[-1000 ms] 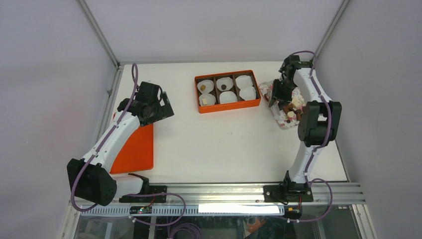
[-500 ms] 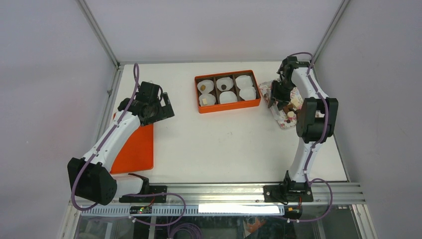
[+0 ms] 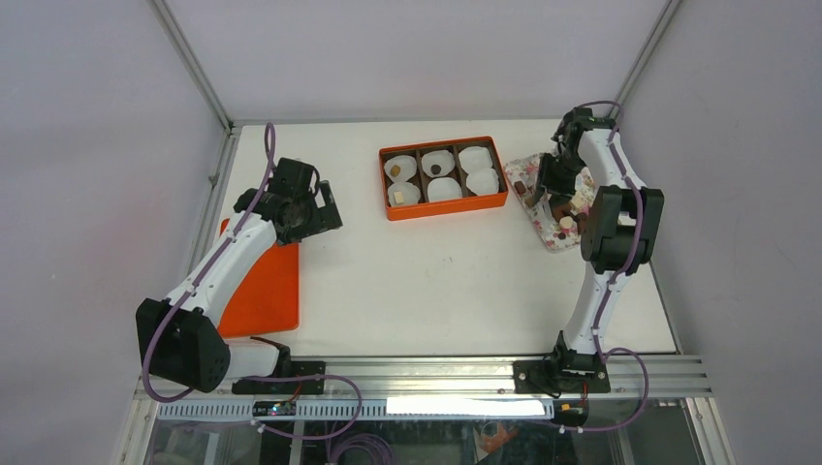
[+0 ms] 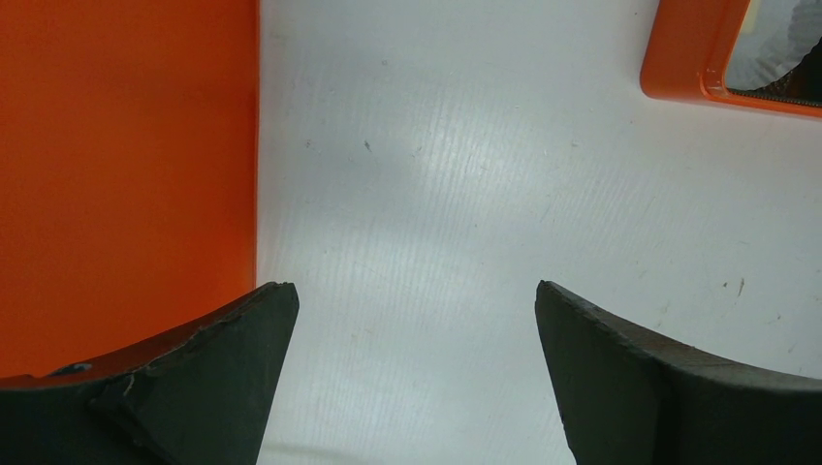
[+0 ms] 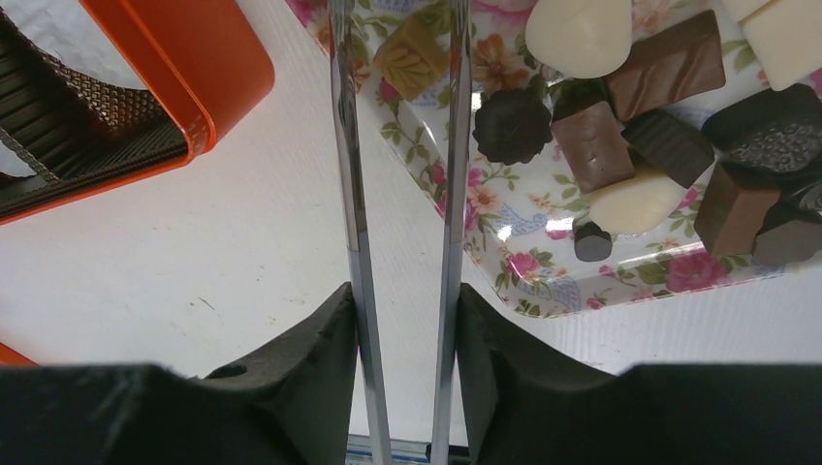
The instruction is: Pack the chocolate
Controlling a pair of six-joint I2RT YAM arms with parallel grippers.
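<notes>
— Orange box [image 3: 446,210], seen from above: three of its six paper cups [image 3: 482,181] have a piece in them. Where's the rest of the chocolate [image 3: 565,221]?
— Piled on the flowered tray [image 3: 553,242], right under the right gripper [image 3: 548,184]. That arm is plainly the nearer one. The left gripper [image 3: 315,206] hangs well off on the far side of the box, by the orange lid [image 3: 262,291].
— Anything changed?
— Over the last second the right gripper has slid a little farther from the box, uncovering a brown piece [image 3: 521,184] at the tray's corner. The left one hardly stirred.
— Left wrist?
— Jaws spread wide over the table [image 4: 436,194], with nothing between them.
— Right wrist?
— Two thin metal blades [image 5: 351,194] stand apart, part-way open, gripping nothing I can see. Their tips run off the top edge. A tan cube [image 5: 412,56] lies on the tray between them, set askew and seemingly clear of the left blade. The heap sits to their right. I'd judge the cube to be the next pick.
</notes>
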